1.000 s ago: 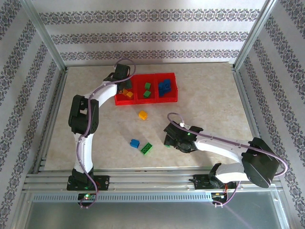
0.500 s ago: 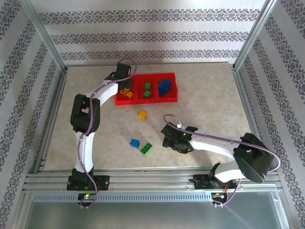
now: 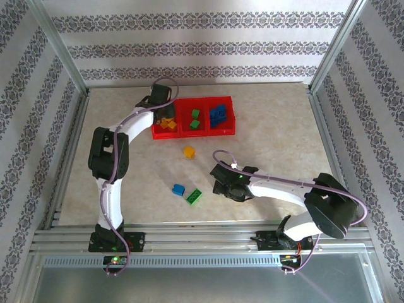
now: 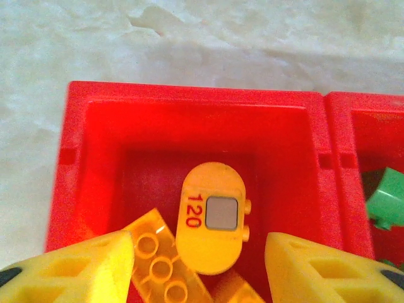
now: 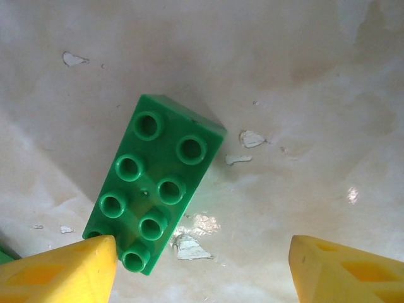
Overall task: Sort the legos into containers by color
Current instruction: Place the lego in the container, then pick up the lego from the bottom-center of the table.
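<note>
- The left gripper [image 4: 199,252] hangs with its yellow jaws spread wide and nothing between them, above the leftmost of three joined red plastic bins [image 4: 189,104].
- Directly beneath it lies an orange rounded plastic piece [image 4: 213,218] marked "120". It rests against a translucent orange studded brick [image 4: 158,268] on that bin's floor.
- A green plastic piece [image 4: 386,201] sits in the neighbouring middle bin. Seen from overhead, blue plastic bricks [image 3: 218,115] sit in the right-hand bin.
- The right gripper [image 5: 203,252], its jaws likewise parted and empty, hovers low over the mottled beige bench [image 5: 303,95].
- A green eight-stud plastic brick [image 5: 158,186] lies studs-up and at a slant on the bench. Its near end is at the inner edge of the jaw on the frame's left; whether they touch cannot be told.
- Overhead, a small yellow brick [image 3: 189,151] and a small blue brick [image 3: 178,189] lie loose on the bench, apart from the bins.
</note>
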Available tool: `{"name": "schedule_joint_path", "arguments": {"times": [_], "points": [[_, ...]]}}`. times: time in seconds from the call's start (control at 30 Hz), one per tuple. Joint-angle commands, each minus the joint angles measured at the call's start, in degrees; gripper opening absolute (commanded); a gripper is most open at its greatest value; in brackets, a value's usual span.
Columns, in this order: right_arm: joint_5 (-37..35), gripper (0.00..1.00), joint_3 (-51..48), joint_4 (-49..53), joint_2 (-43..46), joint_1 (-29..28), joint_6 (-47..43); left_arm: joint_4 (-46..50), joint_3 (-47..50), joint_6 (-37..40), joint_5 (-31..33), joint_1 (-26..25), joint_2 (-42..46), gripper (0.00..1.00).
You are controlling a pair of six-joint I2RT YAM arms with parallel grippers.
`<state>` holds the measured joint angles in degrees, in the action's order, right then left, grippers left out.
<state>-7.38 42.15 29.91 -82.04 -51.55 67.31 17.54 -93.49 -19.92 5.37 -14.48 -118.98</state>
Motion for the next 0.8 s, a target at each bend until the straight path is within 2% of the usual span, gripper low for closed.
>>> {"name": "schedule_joint_path", "arguments": {"times": [0.0, 0.13, 0.43, 0.77], "points": [[0.0, 0.71, 1.2, 0.3, -0.9, -0.4, -0.2, -1.8, 3.0, -0.6, -0.2, 0.9, 6.6, 0.61], [-0.1, 0.70, 1.4, 0.3, -1.1, -0.4, 0.0, -3.8, 8.0, -1.1, 0.0, 0.9, 12.0, 0.67], [-0.3, 0.67, 2.4, 2.9, 1.9, -0.4, 0.5, -5.2, 18.0, -1.5, 1.3, 0.9, 24.0, 0.74], [-0.5, 0.67, 4.8, 3.0, -1.0, -0.5, 0.8, -6.3, 28.3, -4.2, 5.2, 0.9, 35.0, 1.00]]}}
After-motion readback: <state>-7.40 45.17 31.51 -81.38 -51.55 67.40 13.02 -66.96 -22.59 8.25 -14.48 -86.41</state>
